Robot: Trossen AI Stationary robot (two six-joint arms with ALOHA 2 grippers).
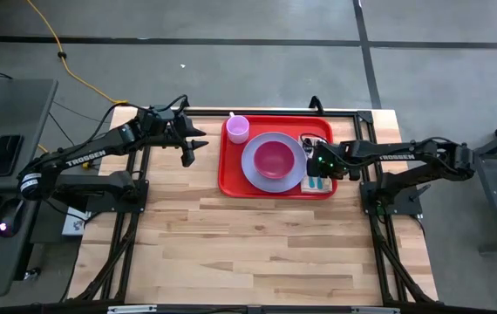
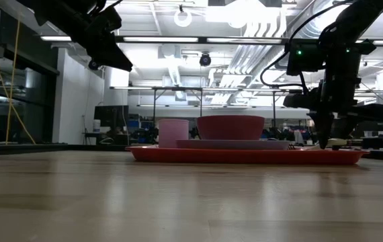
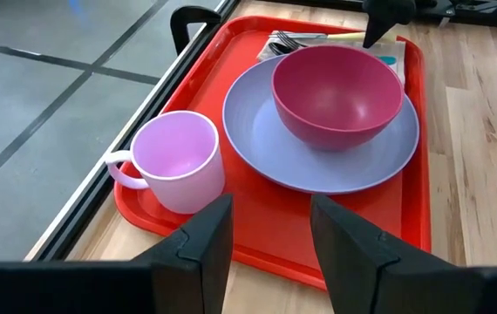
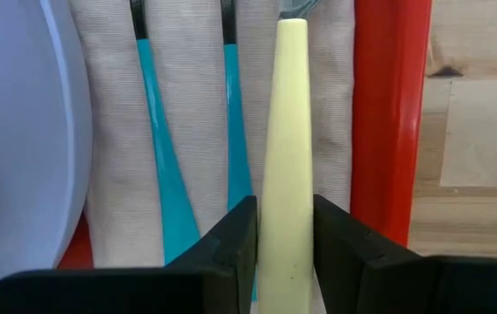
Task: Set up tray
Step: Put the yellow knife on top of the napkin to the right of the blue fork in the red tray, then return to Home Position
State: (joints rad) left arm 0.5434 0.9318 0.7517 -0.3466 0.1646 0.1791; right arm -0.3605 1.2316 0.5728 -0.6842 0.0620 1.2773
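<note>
The red tray (image 1: pixel 231 179) sits on the far part of the wood table (image 1: pixel 248 244), a bit right of the middle, w/ its far edge close to the table's far edge. The whole near half of the table is bare wood – lots of open room there. On the tray a lavender plate (image 1: pixel 253 166) holds a dark pink bowl (image 1: pixel 274 159), and a small pink cup (image 1: pixel 237 128) stands in the tray's far left corner, just beside the plate. Along the tray's right edge lies a cloth napkin (image 4: pixel 196 122) w/ two teal-handled utensils (image 4: pixel 157 131) on it, squeezed between the plate and the tray's red rim (image 4: pixel 388 113). The right gripper (image 4: pixel 285 234) is low over that napkin – its fingers are part open around a pale yellow handle (image 4: pixel 288 131), which lies on the cloth next to the teal ones and very near the rim, so there's little room on that side. The left gripper (image 3: pixel 270 231) hangs in the air left of the tray, apart from it, fingers a little way apart and holding nothing; the cup is the closest thing in front of it.
</note>
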